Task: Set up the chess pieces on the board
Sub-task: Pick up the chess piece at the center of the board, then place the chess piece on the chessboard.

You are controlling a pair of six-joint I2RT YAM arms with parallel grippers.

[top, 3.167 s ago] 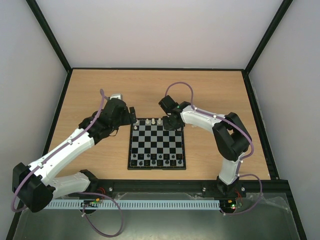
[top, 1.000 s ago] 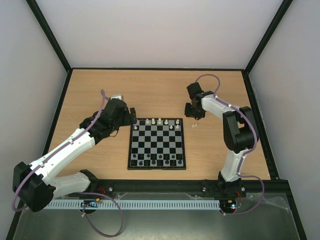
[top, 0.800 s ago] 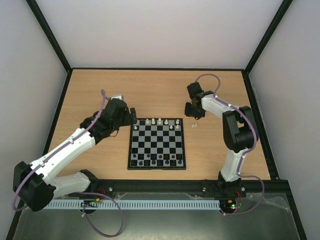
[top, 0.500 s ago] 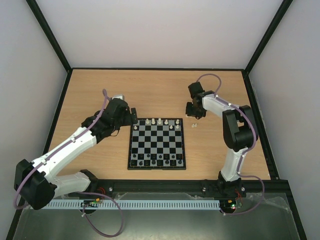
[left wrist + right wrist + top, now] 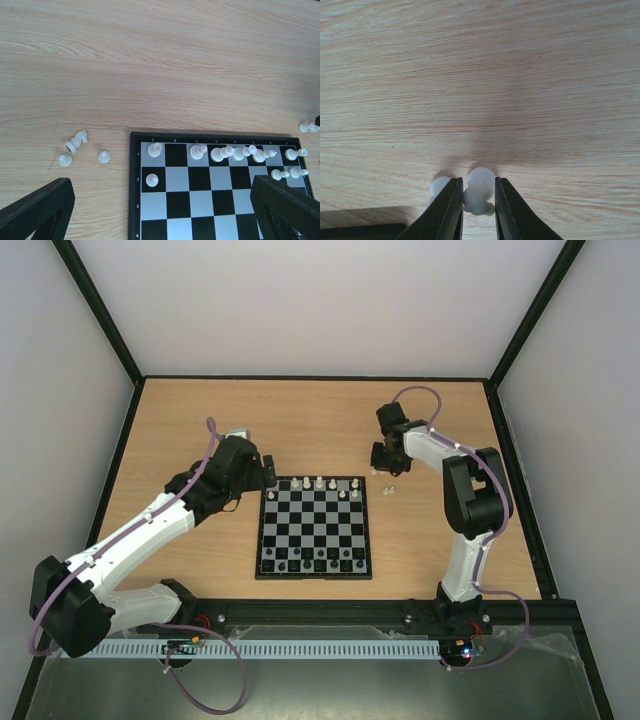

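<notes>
The board point(image 5: 314, 530) is flat and square, with black and light-grey checks inside a black border. It lies on a wood-grain table point(image 5: 480, 75). Pale, rounded chess pieces point(image 5: 235, 152) stand on its rows marked 1 and 2. Three loose pieces point(image 5: 76, 141) lie on the table just beside its left edge.

Right gripper point(image 5: 479, 200): the dark tapered fingers are clamped on one white piece point(image 5: 480, 184) on the table right of the board. A second piece point(image 5: 440, 186) sits just beside it.

Left gripper point(image 5: 266, 470): jaws wide apart, holding nothing.

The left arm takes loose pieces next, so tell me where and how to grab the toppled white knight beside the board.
Grip the knight across its narrow waist, between head and base, coming straight down from above. It lies on its side on the table, so close across its length. Stay headward: a pawn sits close by its base.
</notes>
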